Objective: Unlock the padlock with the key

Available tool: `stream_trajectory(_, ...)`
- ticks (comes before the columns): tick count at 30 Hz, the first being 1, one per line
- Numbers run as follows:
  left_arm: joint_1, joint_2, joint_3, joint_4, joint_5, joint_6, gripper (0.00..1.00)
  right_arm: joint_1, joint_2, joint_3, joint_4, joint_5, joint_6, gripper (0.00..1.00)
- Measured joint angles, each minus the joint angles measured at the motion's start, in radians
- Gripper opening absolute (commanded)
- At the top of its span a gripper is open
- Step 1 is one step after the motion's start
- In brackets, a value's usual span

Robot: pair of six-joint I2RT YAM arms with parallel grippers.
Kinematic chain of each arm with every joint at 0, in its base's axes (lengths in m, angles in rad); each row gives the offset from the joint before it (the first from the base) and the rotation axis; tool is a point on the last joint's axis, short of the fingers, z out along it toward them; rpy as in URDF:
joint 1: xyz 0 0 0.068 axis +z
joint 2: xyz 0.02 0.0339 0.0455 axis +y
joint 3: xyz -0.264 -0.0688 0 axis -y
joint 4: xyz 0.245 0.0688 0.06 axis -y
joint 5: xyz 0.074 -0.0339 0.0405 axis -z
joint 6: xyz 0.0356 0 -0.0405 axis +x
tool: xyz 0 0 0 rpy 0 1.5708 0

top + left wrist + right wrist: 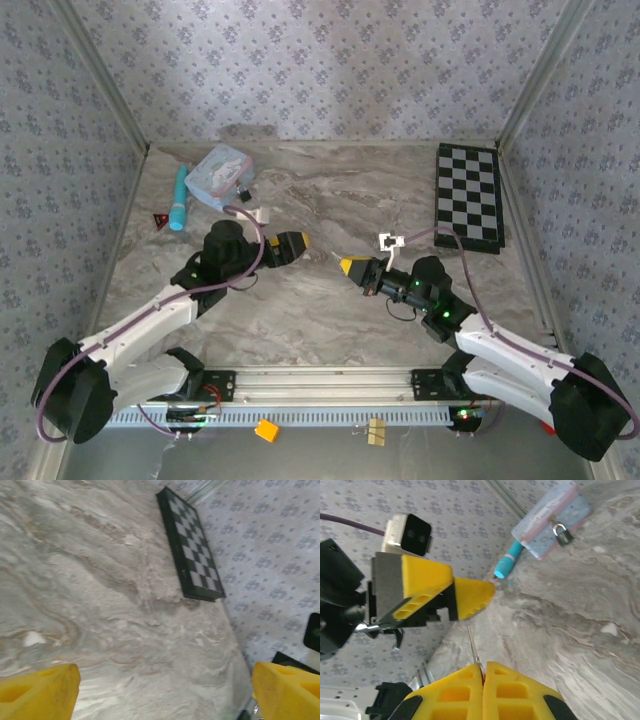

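Note:
The key point(473, 645) is a thin silvery blade sticking out from between the yellow fingers of my right gripper point(483, 667), which is shut on it. That gripper point(350, 266) hovers over the middle of the table and points left. My left gripper point(293, 247) faces it from a short distance. Its yellow fingers point(472, 596) hang just beyond the key's tip. Its jaws stand wide open point(167, 687) with only bare table between them. The small dark padlock point(561, 533) with a silvery shackle hangs on the side of the light-blue tin point(547, 517), far back left point(243, 192).
The light-blue tin point(218, 175) lies at the back left beside a teal cylinder point(179, 198) and a small red-and-black triangle point(160, 221). A chessboard point(468, 197) lies at the back right near the wall point(192, 550). Patterned walls close in three sides.

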State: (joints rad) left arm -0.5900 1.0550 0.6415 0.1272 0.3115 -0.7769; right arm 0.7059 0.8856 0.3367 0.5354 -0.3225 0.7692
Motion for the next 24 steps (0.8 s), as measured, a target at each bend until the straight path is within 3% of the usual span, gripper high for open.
stream_trajectory(6, 0.162, 0.048, 0.144, -0.216, -0.090, 0.085, 0.91, -0.001, -0.035, 0.021, -0.157, 0.047, -0.039, 0.00)
stream_trajectory(12, 0.314, 0.239, 0.218, -0.287, -0.122, 0.084, 0.84, 0.004, -0.079, 0.029, -0.251, 0.074, -0.057, 0.00)
stream_trajectory(24, 0.341, 0.658, 0.506, -0.332, -0.284, 0.088, 0.71, 0.017, -0.156, 0.020, -0.281, 0.104, -0.059, 0.00)
